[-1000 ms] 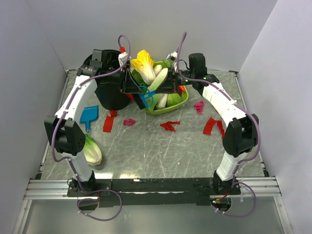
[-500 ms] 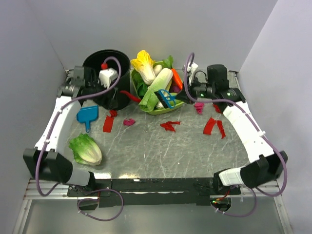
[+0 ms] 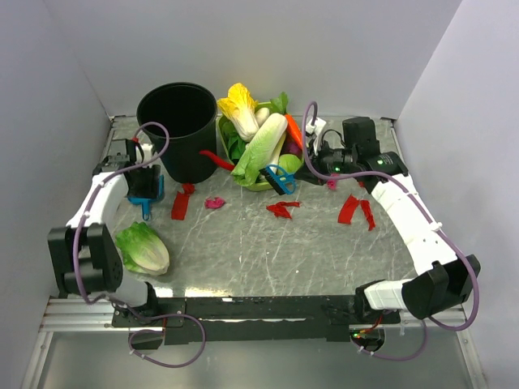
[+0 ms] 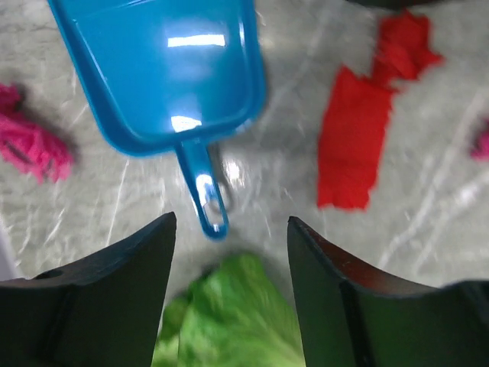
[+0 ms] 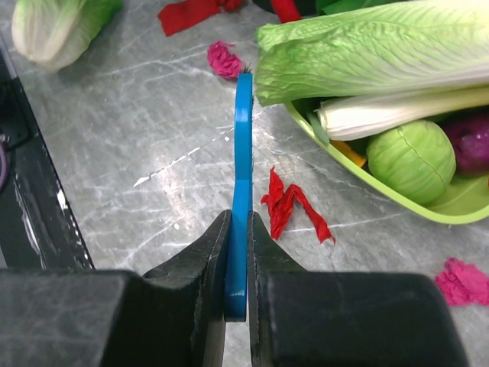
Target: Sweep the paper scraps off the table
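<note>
Paper scraps lie on the grey-green table: a red strip, a pink wad, a red scrap, a pink wad and red strips. My right gripper is shut on a blue brush above the table, beside the green tray. In the right wrist view the gripper holds the brush, edge-on, with the red scrap just to its right. My left gripper is open and empty above the handle of a blue dustpan, with the red strip to its right.
A black bin stands at the back left. A green tray of vegetables sits beside it. A lettuce head lies at the front left, just below the dustpan. Walls close in three sides.
My left arm has swung from the bin down to the dustpan at the left. My right gripper with the brush has dropped slightly toward the table by the tray.
</note>
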Motion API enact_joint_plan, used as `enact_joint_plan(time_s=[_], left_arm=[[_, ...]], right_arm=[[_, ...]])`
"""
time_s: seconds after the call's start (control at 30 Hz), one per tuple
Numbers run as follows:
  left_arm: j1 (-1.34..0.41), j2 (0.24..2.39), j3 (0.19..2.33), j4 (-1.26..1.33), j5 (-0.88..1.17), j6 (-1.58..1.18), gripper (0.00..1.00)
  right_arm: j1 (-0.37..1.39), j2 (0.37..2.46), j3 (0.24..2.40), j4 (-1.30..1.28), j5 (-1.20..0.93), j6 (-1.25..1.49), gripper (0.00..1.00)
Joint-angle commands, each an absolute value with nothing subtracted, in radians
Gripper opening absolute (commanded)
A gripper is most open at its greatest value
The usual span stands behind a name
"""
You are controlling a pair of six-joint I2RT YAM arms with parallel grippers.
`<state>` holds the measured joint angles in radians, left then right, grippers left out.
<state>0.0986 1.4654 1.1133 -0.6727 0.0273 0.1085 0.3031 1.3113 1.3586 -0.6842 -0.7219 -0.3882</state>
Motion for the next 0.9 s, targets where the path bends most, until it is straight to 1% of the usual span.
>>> enact_joint_plan(time_s=[0.0,0.13,0.27,0.5,0.7,0.87], left_arm=[[0.132,1.561,1.138,-0.565,0.017,0.054,0.63],[0.135,1.623,1.158,-0.549,0.031,0.049,0.62],[0.138,1.64,1.18,-0.546,0.014,0.037,0.63],[0.158,1.625,1.131,-0.568,0.003,0.043,0.62],[0.163,1.611,1.049,-0.542,0.009,0.052,0.63],[0.166,1.631,1.04,-0.54,0.008,0.063,0.63]], right_arm=[[0.298,1.282,1.419,-0.701,-0.773,-0.442,0.0],[0.299,1.269,1.393,-0.658,-0.74,-0.378,0.0],[0.296,1.284,1.396,-0.647,-0.724,-0.394,0.0],[0.317,1.365,1.491,-0.667,-0.743,-0.405,0.0],[0.388,1.408,1.52,-0.6,-0.635,-0.387,0.0],[0.434,1.433,1.532,-0.526,-0.549,-0.336,0.0]])
